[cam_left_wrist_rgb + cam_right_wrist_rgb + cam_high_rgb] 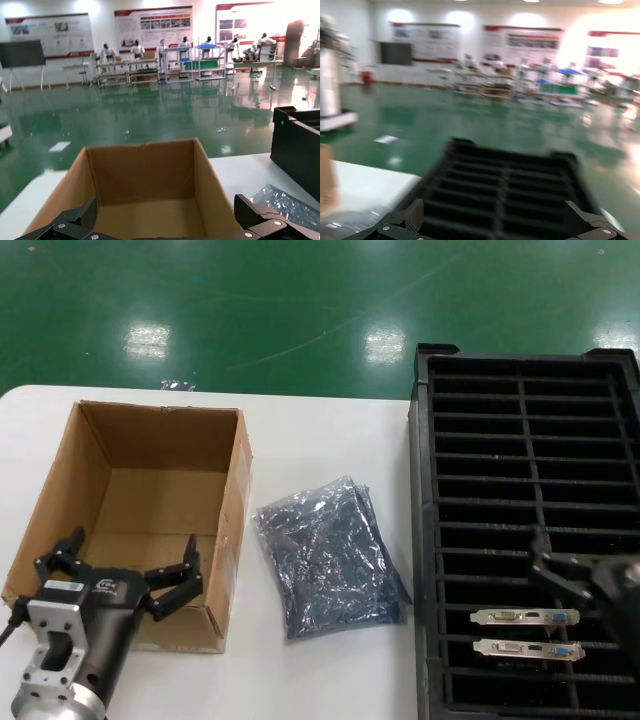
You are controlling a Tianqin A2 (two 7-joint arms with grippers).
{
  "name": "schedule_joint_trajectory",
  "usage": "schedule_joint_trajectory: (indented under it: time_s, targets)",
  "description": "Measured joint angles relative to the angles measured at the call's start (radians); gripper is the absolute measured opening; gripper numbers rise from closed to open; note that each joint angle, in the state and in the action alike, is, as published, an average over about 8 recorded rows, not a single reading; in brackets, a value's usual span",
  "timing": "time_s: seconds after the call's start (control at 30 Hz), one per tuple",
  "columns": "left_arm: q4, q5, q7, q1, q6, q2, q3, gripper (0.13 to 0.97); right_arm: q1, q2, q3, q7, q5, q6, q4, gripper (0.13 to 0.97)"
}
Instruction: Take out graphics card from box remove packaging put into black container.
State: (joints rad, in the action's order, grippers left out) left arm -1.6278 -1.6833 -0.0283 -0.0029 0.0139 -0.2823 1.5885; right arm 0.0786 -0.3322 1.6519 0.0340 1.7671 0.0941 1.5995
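Note:
The brown cardboard box [140, 490] stands open at the left of the white table, and its floor shows bare in the left wrist view [150, 215]. My left gripper [130, 548] is open and empty over the box's near wall [165, 216]. The crinkly grey packaging [330, 558] lies flat on the table between the box and the black container [430, 540]. Two graphics cards [525, 617] [528, 648] stand in the container's near slots, silver brackets up. My right gripper [575, 575] is open and empty above the container's slots [495, 220].
The table's right side is filled by the slotted container, which also shows in the right wrist view [510, 175]. The bag's corner [287, 202] and the container's wall [297, 145] show in the left wrist view. Green floor lies beyond the table's far edge.

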Motion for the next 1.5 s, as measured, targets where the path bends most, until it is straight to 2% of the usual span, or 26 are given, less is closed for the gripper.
schedule_joint_trajectory:
  time_s: [0.1,0.2,1.5]
  targets:
    - [0.009,-0.038,0.009,0.001,-0.005,-0.006,0.004,0.966,-0.026,0.011,-0.017,-0.011,0.011,-0.031,0.0,0.966]
    - [0.012,-0.05,0.012,0.001,-0.006,-0.008,0.005,0.966,-0.033,0.014,-0.022,-0.015,0.014,-0.041,0.0,0.966]
    - [0.012,-0.052,0.013,0.001,-0.006,-0.008,0.005,0.966,-0.035,0.014,-0.023,-0.015,0.015,-0.042,0.0,0.966]
